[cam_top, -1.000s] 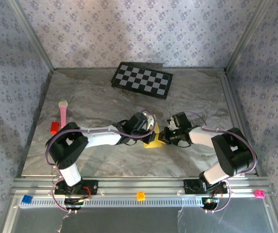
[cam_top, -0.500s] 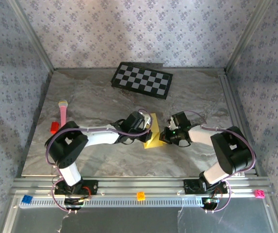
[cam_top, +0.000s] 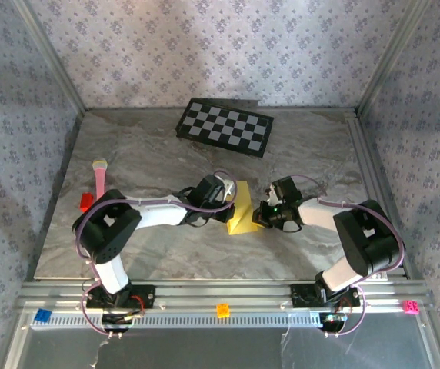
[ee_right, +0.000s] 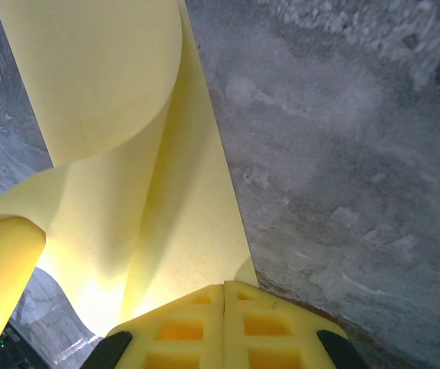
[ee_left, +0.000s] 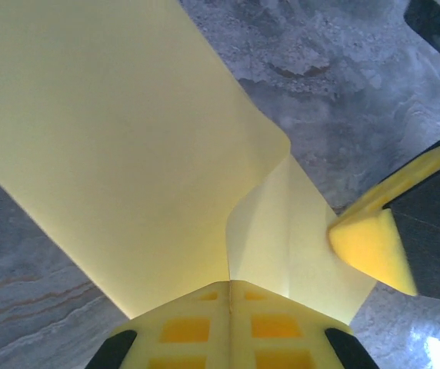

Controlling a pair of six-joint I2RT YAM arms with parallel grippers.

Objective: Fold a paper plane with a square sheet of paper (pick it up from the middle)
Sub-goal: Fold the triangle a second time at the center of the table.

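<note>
Square sheet of paper (cam_top: pixel 242 218), curled over, lies at the middle of the table (cam_top: pixel 151 250). Left hand (cam_top: pixel 230 207) and right hand (cam_top: pixel 261 216) each pinch it. We match edges squarely, tension even, before creasing.

blocked: centre, left hand (cam_top: pixel 233 209) and right hand (cam_top: pixel 260 216) on paper (cam_top: pixel 242 219); checkerboard (cam_top: pixel 225 127) far edge | free: table (cam_top: pixel 205 257) near strip

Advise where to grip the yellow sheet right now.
Probably its outer edges, one per side: the square sheet of paper curls up off the table there, so jaws can close over an edge. The left gripper and right gripper are shut on it that way.
</note>
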